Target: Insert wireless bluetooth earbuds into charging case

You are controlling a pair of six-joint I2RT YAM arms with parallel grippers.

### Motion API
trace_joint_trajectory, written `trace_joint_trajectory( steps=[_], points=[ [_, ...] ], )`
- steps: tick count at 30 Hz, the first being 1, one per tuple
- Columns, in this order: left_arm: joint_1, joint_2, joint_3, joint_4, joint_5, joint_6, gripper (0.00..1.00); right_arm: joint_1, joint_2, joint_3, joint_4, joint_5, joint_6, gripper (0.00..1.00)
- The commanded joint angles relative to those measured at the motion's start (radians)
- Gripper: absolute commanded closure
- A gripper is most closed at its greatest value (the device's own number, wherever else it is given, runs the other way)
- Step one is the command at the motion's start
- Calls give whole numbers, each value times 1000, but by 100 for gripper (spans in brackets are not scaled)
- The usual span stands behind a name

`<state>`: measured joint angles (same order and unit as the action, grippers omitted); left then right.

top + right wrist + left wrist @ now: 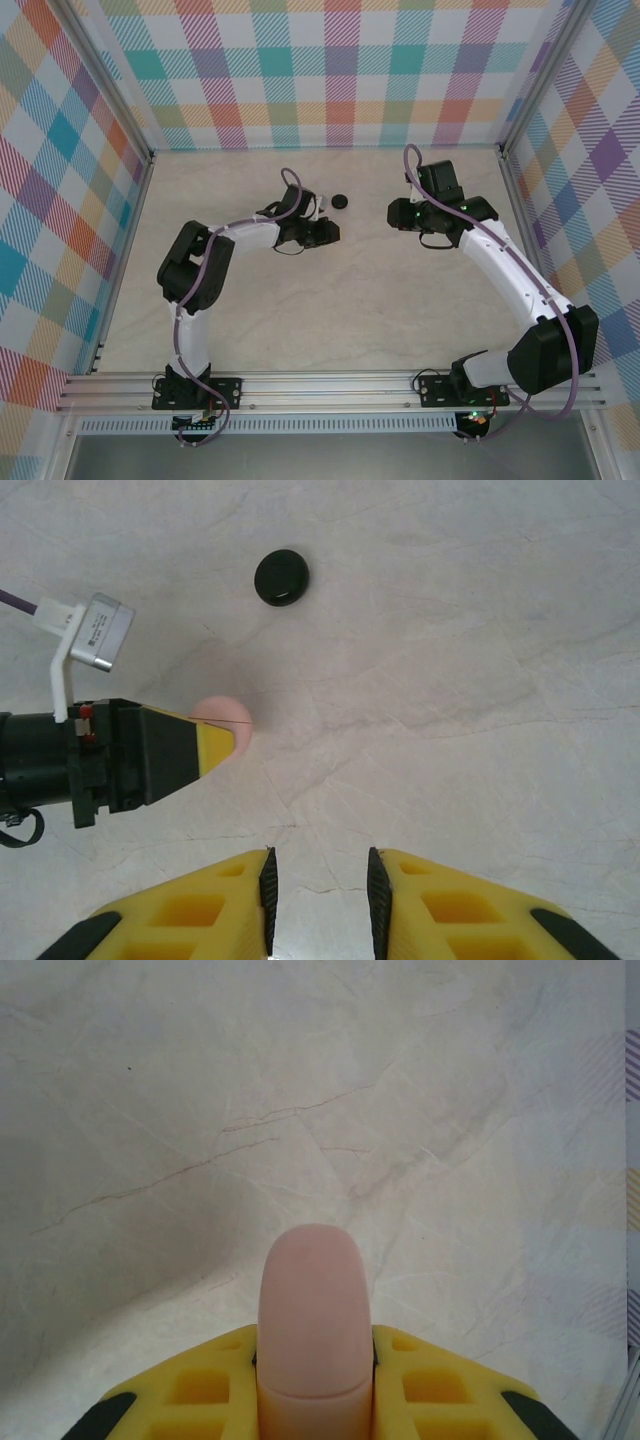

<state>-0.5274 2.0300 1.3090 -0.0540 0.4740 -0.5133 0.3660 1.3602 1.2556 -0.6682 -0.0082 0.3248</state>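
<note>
Marble tabletop (350,310). Left pincer (315,1338) sits near tabletop centre, clamped on the pink case (313,1290), which juts out past its yellow fingers (430,1390). Right pincer (320,880) at 3 o'clock of it, narrow gap, nothing between. Black round case (282,576) lies flat on the tabletop at 9 o'clock from the right pincer, apart from both pincers.

The table (330,300) is pale cream marble with thin brownish veins. Pastel plaid covers the walls (330,70). One round case (282,576) is glossy black, the other case (315,1300) pale pink. Both grippers, left gripper (315,1338) and right gripper (318,890), are yellow with black patches. The cable (20,602) is purple.
</note>
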Motion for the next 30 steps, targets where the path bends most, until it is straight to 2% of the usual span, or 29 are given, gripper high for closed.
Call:
trace_joint_trajectory(
  steps=[1,9,13,18,22,26,28,30],
  points=[
    [7,32,48,-3,27,-37,95,2,-1,-15,-14,-12,-1,66],
    [8,89,83,-6,57,-37,94,2,-2,-30,-16,-24,4,66],
    [8,107,98,-26,60,-33,89,3,-7,-38,-15,-23,7,65],
    [9,112,100,-48,54,-21,67,2,-3,-41,-16,-13,8,65],
    [9,78,75,-65,6,3,44,2,0,-44,-18,3,5,65],
    [10,39,58,-85,-14,23,36,2,1,-51,-16,42,3,62],
    [12,10,53,-118,-49,46,29,2,0,-60,-12,80,6,59],
    [13,-24,49,-155,-91,75,27,2,-4,-74,-1,128,7,56]
  ],
)
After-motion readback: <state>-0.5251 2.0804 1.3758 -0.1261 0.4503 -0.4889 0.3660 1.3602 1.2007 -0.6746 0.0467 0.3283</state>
